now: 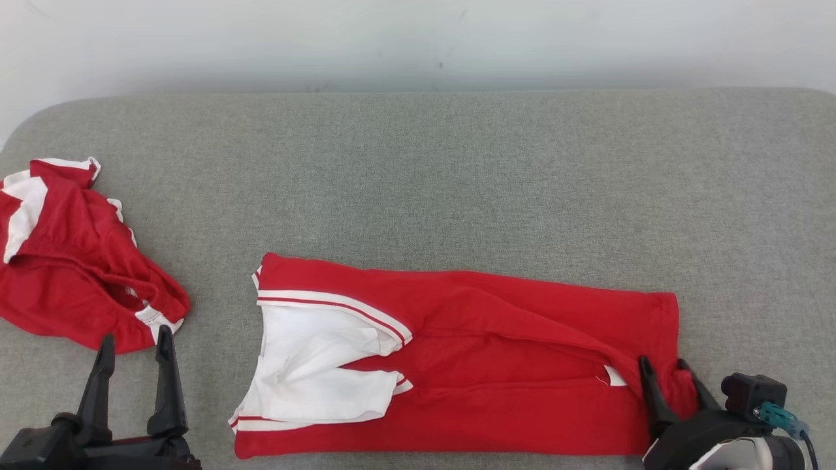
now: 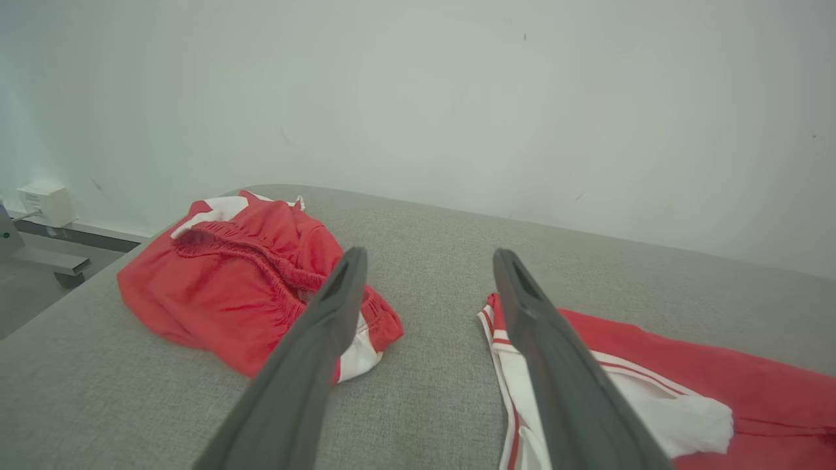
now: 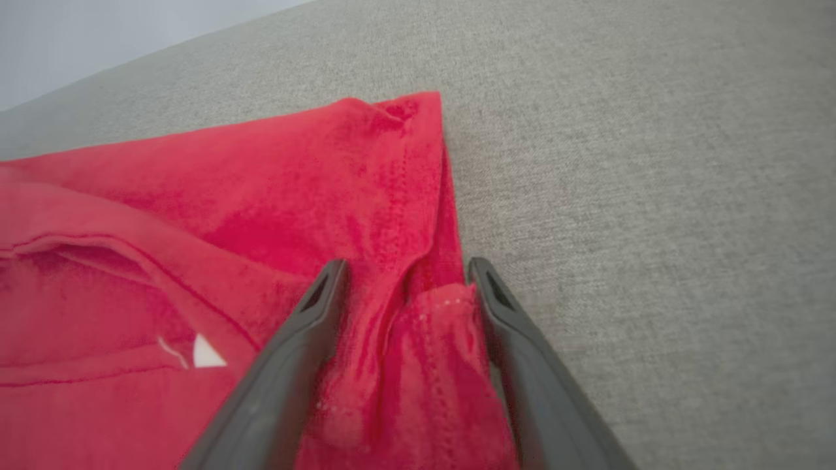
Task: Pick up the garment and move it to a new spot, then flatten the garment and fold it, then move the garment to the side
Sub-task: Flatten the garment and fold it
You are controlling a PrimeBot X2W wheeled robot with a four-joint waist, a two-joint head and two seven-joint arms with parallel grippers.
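Folded red-and-white cotton garment (image 1: 490,365) lay lengthwise along grey fabric table's (image 1: 418,183) near edge, right hem between right gripper's (image 1: 663,362) parted jaws; left gripper (image 1: 135,333), likewise parted, stood clear.

Two red-and-white garments: the long garment (image 1: 496,365) at 6 o'clock in the head view, the crumpled garment (image 1: 72,274) at 9 o'clock. One grey table (image 1: 457,176) under both. Two grippers, the left gripper (image 1: 134,335) at 7 o'clock, the right gripper (image 1: 663,362) at 5 o'clock, each with two dark fingers (image 1: 164,378)
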